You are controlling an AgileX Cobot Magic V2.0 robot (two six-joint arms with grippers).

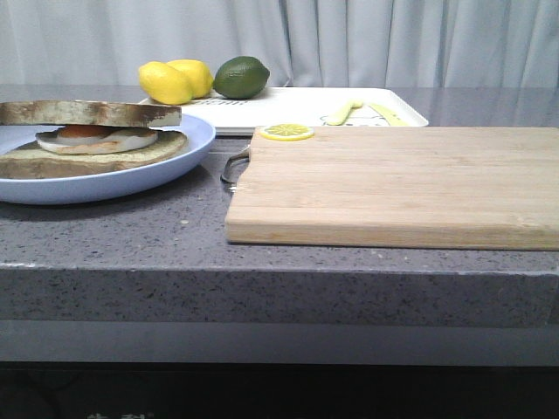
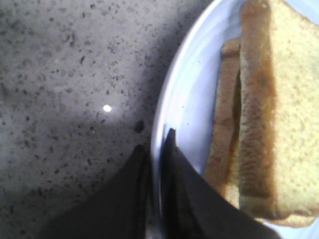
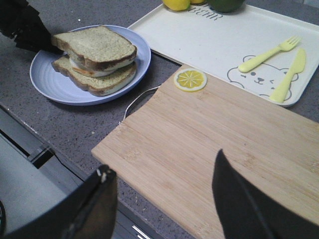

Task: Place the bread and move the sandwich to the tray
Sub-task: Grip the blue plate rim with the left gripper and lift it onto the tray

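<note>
I see the bread point(image 3: 97, 46) already lying on top of the egg, so the sandwich point(image 1: 92, 138) sits complete on the blue plate point(image 1: 166, 175) at the left of the front view. The tray point(image 1: 297, 106) lies behind it, upper centre, with two lemons point(image 1: 175, 80) and an avocado point(image 1: 241, 77) at its left end. My left claw point(image 2: 157, 149) pinches the plate's rim, fingers closed on it, at the lower centre of its wrist view. My right claw point(image 3: 162, 194) hangs open over the cutting board point(image 3: 219, 144), holding nothing. I judge the carry comes next: I would keep the plate level so the top slice does not slide, and aim for the tray's bare middle, clear of the fruit and the yellow cutlery shapes point(image 3: 271, 62).
</note>
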